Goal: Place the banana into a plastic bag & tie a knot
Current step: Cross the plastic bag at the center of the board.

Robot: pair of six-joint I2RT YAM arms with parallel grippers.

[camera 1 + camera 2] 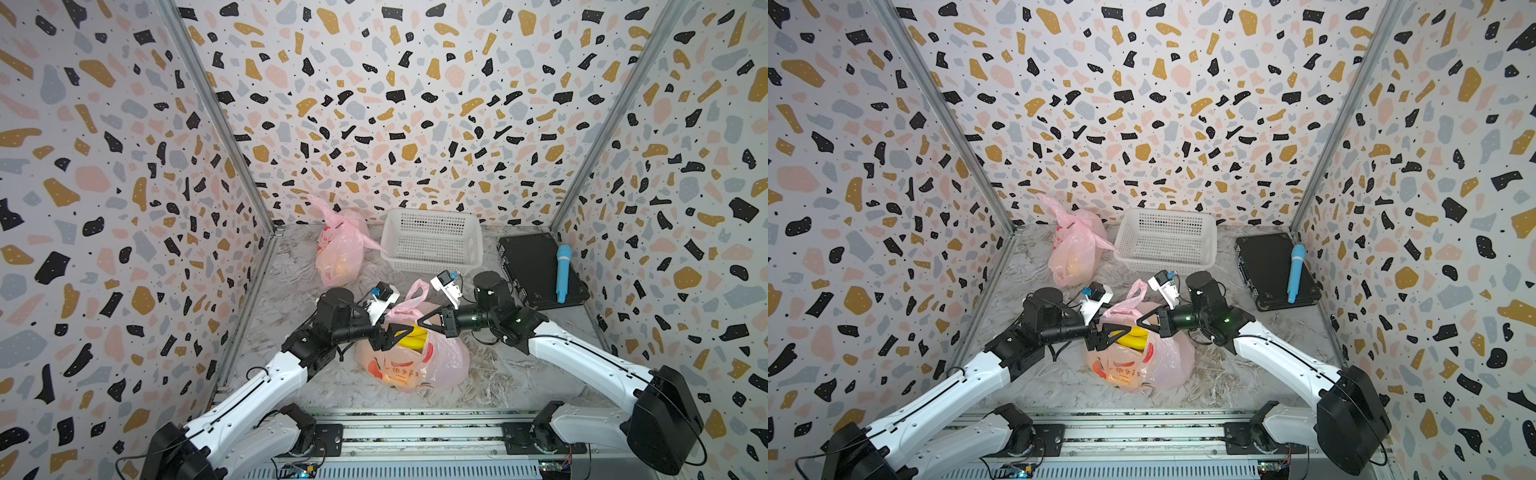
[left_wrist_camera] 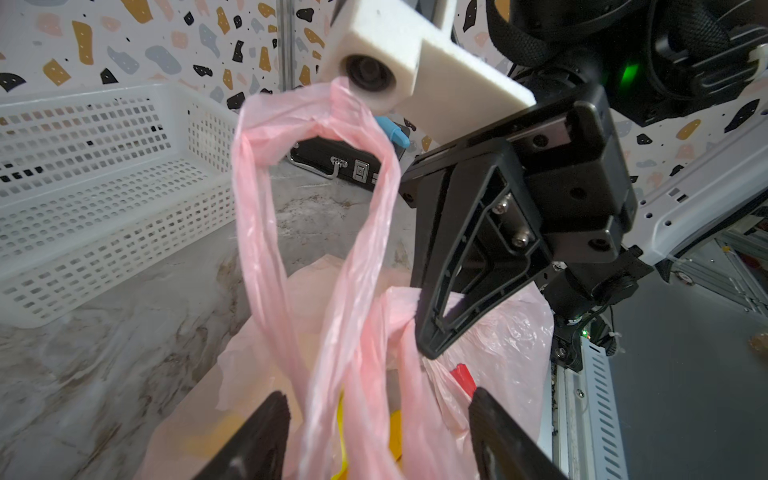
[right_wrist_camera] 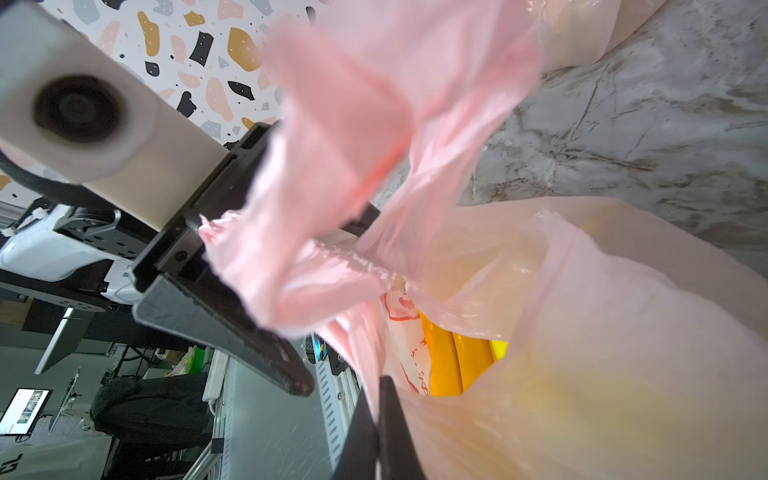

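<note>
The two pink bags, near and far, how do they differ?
The far bag is knotted shut; the near bag is open, banana showing. The far bag lies beside the basket; the jaws of the right gripper are shut on the near bag's handle. Both are pink plastic.

Robot lab test booth: patterned wall panels (image 1: pixel 374 104), aluminium rail (image 1: pixel 415 434), monitor (image 3: pixel 25 409) beyond.

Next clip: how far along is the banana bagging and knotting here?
Done: the banana lies inside the pink bag. In hand: the right pincer is shut on the bunched handle; the left pincer stands open around the upright handle loop. To do: no knot shows yet, so crossing and tying the handles.
</note>
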